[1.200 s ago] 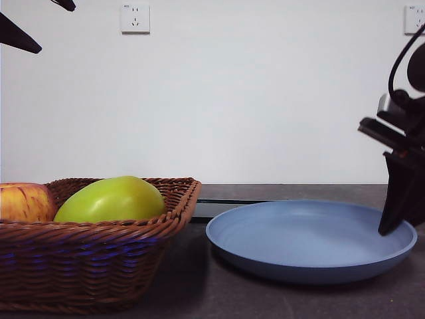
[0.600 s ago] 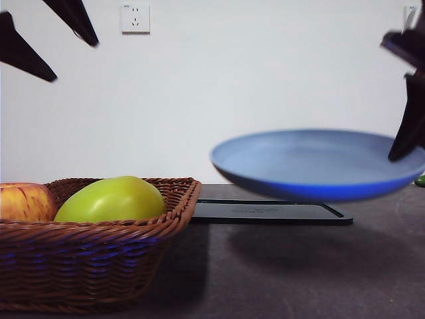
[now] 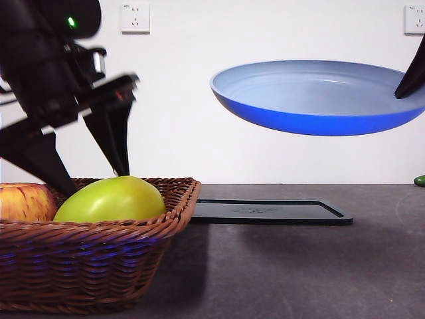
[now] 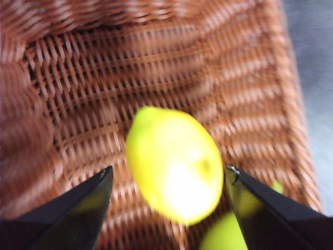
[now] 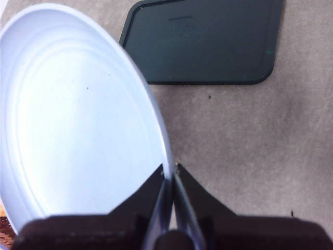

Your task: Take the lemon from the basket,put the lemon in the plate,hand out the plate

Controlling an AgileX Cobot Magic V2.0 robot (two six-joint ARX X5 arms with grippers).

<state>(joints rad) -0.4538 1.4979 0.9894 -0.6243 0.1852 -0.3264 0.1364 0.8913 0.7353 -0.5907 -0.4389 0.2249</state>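
Note:
The lemon (image 4: 174,164), bright yellow, lies on the floor of the brown wicker basket (image 4: 104,78). My left gripper (image 4: 169,169) is open, with one jaw on either side of the lemon and a small gap to each. In the front view this gripper (image 3: 93,179) reaches down into the basket (image 3: 86,259), and the lemon is hidden there. My right gripper (image 5: 169,172) is shut on the rim of the light blue plate (image 5: 78,114). It holds the empty plate (image 3: 312,100) high above the table, slightly tilted.
A large yellow-green fruit (image 3: 113,199) and a red-yellow apple (image 3: 23,203) also lie in the basket. A flat black tray (image 3: 265,211) lies on the dark table under the raised plate. A small green thing (image 3: 420,180) shows at the right edge.
The right gripper has lifted the plate from the table to high in the air. The left arm has come down from the top corner into the basket.

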